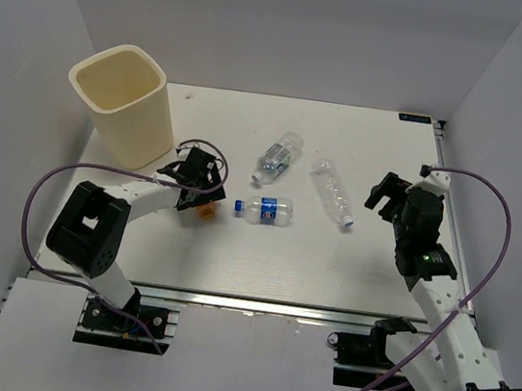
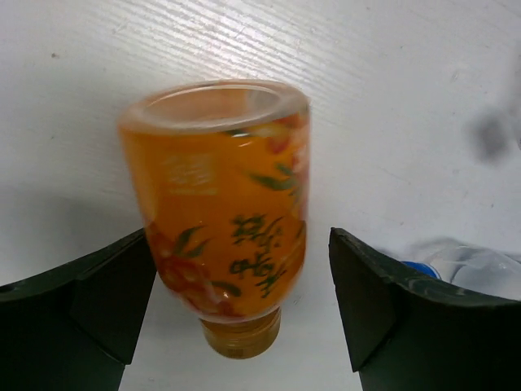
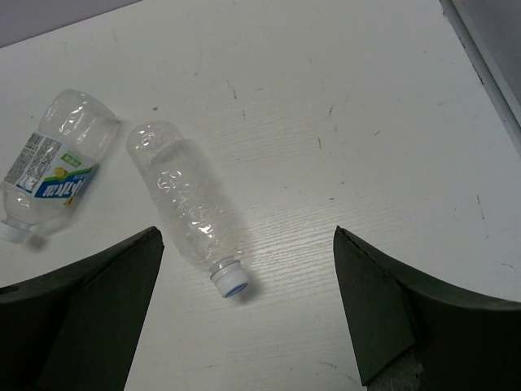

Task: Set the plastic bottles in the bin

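The cream bin (image 1: 118, 103) stands at the table's back left. The orange bottle (image 2: 220, 212) lies on its side with its cap toward the camera. My left gripper (image 2: 240, 244) is open around it: the left finger (image 2: 89, 301) is against its side and the right finger (image 2: 391, 301) stands off it. From above, only a bit of the orange bottle (image 1: 206, 213) shows under the left gripper (image 1: 202, 199). Three clear bottles lie mid-table: two blue-labelled ones (image 1: 278, 156) (image 1: 267, 210) and an unlabelled one (image 1: 332, 193). My right gripper (image 3: 247, 236) hangs open to the right of the unlabelled bottle (image 3: 191, 208).
The second labelled bottle's blue cap (image 2: 419, 267) lies just right of the left gripper's right finger. The far labelled bottle (image 3: 53, 167) is at the left of the right wrist view. The table's right edge (image 3: 488, 65) runs close by. White walls enclose the table.
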`<state>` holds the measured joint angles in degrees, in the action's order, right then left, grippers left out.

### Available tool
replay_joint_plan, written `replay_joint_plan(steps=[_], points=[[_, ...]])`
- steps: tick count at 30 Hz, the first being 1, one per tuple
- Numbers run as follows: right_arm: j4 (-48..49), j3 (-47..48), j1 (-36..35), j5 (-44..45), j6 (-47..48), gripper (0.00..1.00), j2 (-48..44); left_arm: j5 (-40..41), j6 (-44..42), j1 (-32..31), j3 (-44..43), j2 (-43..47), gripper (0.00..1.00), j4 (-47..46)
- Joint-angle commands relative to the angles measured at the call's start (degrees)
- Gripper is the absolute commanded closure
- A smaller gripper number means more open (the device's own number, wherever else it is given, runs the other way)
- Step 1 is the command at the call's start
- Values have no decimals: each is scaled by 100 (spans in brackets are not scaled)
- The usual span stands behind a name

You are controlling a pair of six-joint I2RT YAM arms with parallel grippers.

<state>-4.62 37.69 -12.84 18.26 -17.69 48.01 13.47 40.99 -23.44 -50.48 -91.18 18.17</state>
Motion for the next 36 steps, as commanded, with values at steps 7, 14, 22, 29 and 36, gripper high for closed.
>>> replay_joint_plan(steps=[7,14,22,29,36], points=[[93,-25,-8,-156,91,11,-28,313,58,-3,-287,231,52,-113],[146,-130,-8,-182,99,11,-169,875,32,-3,-708,1153,72,414],[752,-280,1,-1464,512,11,-310,2209,-864,24,-2237,1796,64,319],[1103,-306,-253,-3361,1320,11,322,1855,-1296,1261,-3897,937,59,389],[928,-95,-833,-4093,2199,11,823,1351,-1743,2246,-5224,-240,54,677]])
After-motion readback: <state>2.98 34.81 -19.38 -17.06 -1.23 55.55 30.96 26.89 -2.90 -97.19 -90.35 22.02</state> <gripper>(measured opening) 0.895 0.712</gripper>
